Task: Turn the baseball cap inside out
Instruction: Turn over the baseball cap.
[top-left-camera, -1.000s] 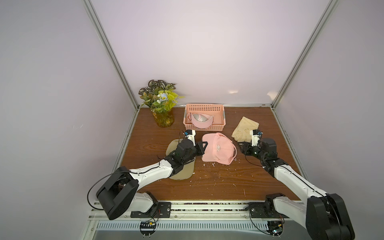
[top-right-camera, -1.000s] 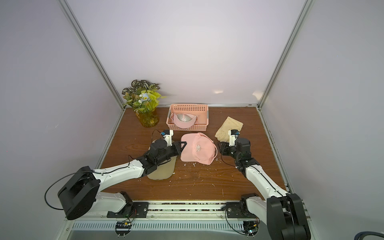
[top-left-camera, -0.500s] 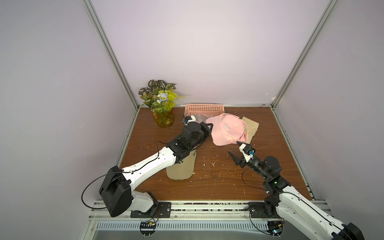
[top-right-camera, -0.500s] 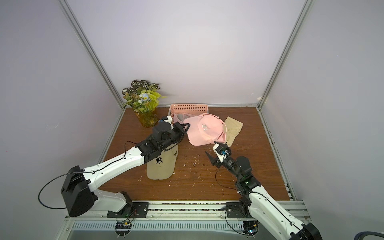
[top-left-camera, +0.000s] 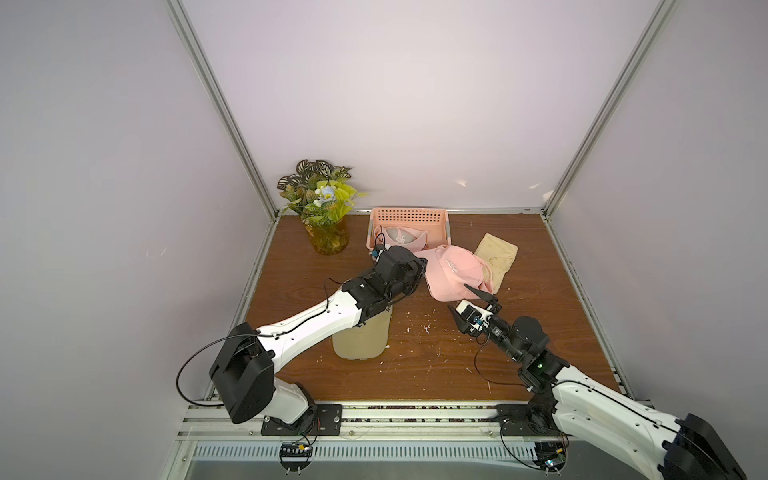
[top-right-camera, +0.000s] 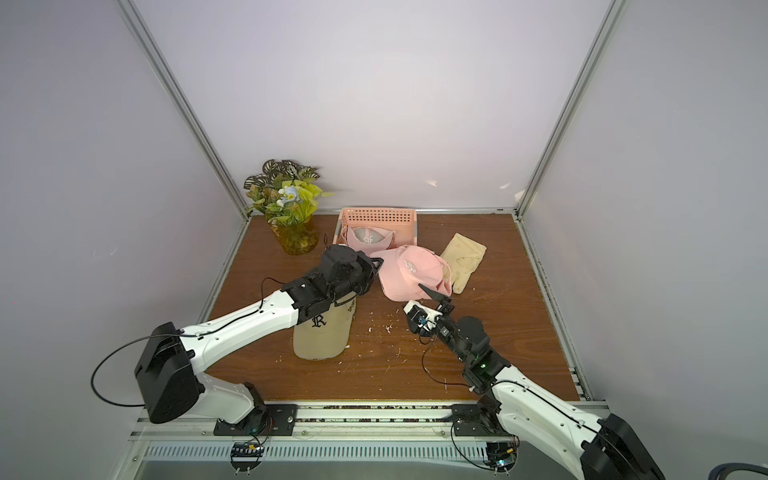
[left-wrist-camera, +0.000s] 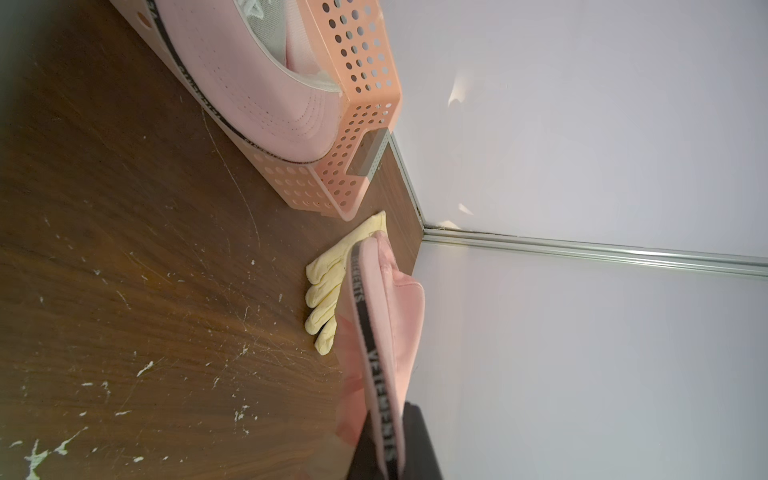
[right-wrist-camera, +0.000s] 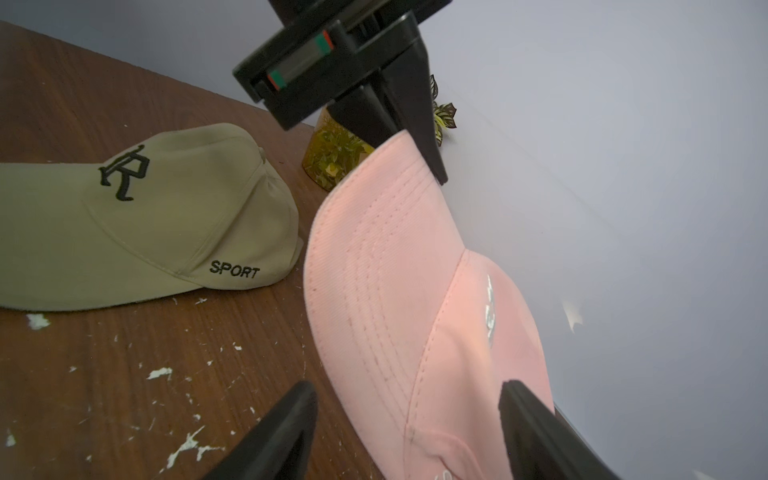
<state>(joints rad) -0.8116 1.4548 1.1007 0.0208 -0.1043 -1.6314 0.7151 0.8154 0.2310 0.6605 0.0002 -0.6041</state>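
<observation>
Since half a second ago, the left arm has drawn back a little from the basket (top-left-camera: 408, 216), carrying the pink cap (top-left-camera: 451, 272) with it, so the cap now hangs lower and nearer the middle of the table (top-left-camera: 540, 332), and the right arm has come up under it.

The left gripper (top-left-camera: 423, 268) is clamped tight on the tip of the cap's brim; in the right wrist view its black fingers (right-wrist-camera: 409, 120) pinch the brim's far edge, and in the left wrist view the cap (left-wrist-camera: 388, 328) runs edge-on away from the jaws, its inner black band showing. The cap is held off the wood, crown side up, partly over the glove (top-left-camera: 496, 257).

The right gripper (top-left-camera: 469, 305) stands wide apart and holds nothing; one finger lies against the cap's lower edge in both top views, and in its own wrist view the cap (right-wrist-camera: 415, 316) sits between the two fingertips (right-wrist-camera: 291, 419).

A tan cap (top-right-camera: 322, 334) lies flat under the left arm. A second pink cap (top-right-camera: 368, 237) rests in the basket. A plant (top-left-camera: 322, 203) stands in the back corner.
</observation>
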